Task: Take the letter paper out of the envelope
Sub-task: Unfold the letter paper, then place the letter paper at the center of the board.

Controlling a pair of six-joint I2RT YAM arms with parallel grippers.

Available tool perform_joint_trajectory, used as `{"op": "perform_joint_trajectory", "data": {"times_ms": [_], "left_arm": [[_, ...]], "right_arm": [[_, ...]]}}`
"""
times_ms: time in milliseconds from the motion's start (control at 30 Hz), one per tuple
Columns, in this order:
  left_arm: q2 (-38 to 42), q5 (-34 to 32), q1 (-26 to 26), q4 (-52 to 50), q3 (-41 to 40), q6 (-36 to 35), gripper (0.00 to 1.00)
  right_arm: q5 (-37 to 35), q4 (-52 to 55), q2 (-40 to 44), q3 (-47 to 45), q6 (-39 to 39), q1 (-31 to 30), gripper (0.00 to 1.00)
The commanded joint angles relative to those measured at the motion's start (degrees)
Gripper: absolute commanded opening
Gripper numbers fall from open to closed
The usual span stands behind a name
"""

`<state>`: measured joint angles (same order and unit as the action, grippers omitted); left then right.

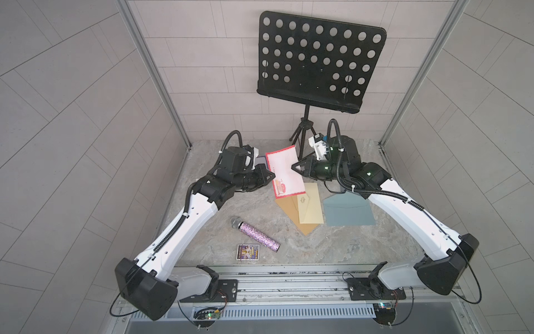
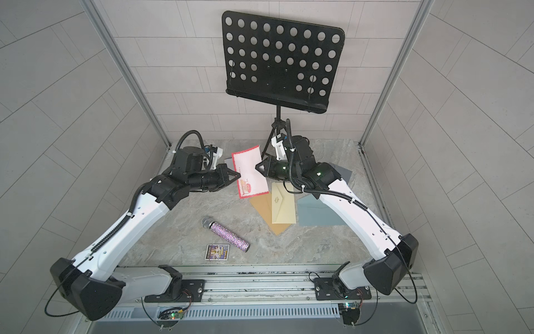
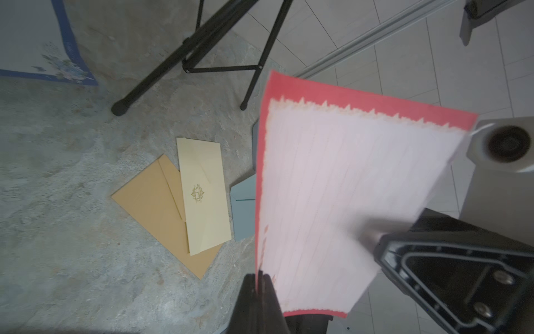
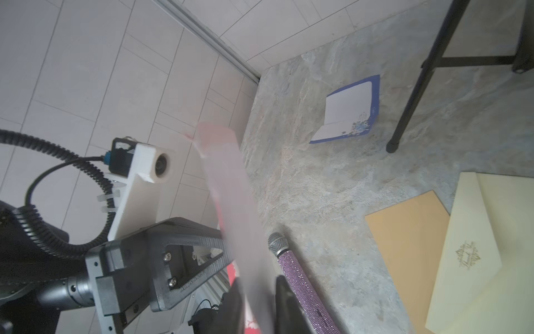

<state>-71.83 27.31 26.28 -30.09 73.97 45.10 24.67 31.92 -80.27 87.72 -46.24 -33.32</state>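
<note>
The only wording that can be read is gold script, seemingly "Thank You", inside a gold ornamental emblem (image 4: 466, 256) on the cream envelope (image 4: 474, 219). In the left wrist view the same emblem (image 3: 198, 193) is too small to read. Just behind the cream envelope, the red-edged letter paper (image 1: 284, 170) bears a coloured printed motif (image 1: 281, 186) whose lettering cannot be made out. Toward the robot's base from the cream envelope, a small colourful card (image 1: 249, 252) on the surface shows print and a code-like square, both unreadable.

walls (image 1: 202, 57): grey tile | floor (image 1: 332, 245): marbled stone | furniture: black music stand (image 1: 309, 84)
</note>
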Motion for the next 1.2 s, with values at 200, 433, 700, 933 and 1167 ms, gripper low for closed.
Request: {"op": "perform_joint_trajectory", "data": {"times_ms": [200,433,700,933,1167], "left_arm": [[-2.98,-19.28,-3.18,-10.76,4.33,-10.79,0.0],[-10.08,-27.27,-13.63,-11.28,5.73,-16.6,0.0],[-27.29,-17.35,-29.29,-9.18,13.46,-22.82,0.0],[-43.83,-12.33,-34.87,-11.99,27.34,-29.36,0.0],[-55.66,-19.19,-35.54,-15.81,36.21,-28.4,0.0]], "right_arm": [[-17.85,18.27,0.61,5.47,12.16,-0.04,0.61],[-17.26,18.89,4.2,2.32,14.07,0.0,0.59],[-15.96,20.16,6.99,-1.09,14.51,-0.04,0.58],[-17.62,22.29,7.06,-1.88,13.41,0.09,0.57],[-18.95,23.98,4.25,0.23,13.28,0.08,0.57]]}}
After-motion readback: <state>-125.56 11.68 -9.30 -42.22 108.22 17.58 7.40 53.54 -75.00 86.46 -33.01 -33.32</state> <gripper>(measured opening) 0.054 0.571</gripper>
